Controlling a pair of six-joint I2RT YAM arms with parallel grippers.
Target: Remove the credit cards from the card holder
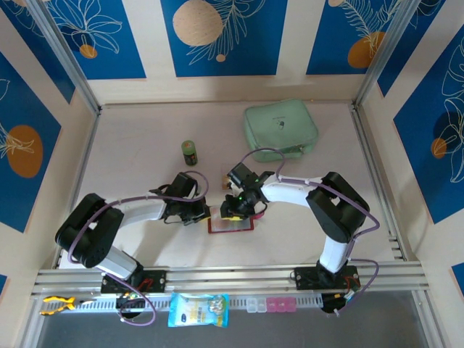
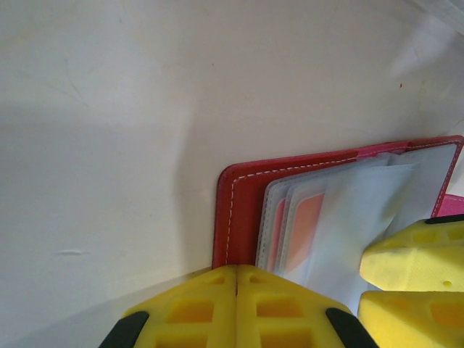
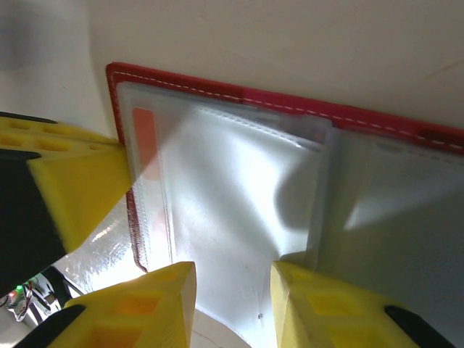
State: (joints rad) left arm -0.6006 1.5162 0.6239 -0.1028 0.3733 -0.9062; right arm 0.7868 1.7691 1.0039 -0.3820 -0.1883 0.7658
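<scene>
My left hand (image 2: 236, 279) clenched at holder (image 2: 239, 210) edge. My right hand (image 3: 232, 279) straddles sleeve (image 3: 239, 188); grip unclear. Cards (image 2: 304, 225) blurred behind it.

Red card holder (image 3: 290, 106) open on the worktop (image 3: 290, 36). Orange credit card (image 3: 145, 138) in left sleeve. Right pincer (image 3: 232, 290) parted above.

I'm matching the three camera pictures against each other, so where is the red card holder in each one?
Top external: card holder lies low centre, just right of the left gripper.
Left wrist: lower right, open, clear sleeves showing.
Right wrist: red edge across the top, sleeves below.
Shared landmark: the yellow left gripper at the holder's edge.
</scene>
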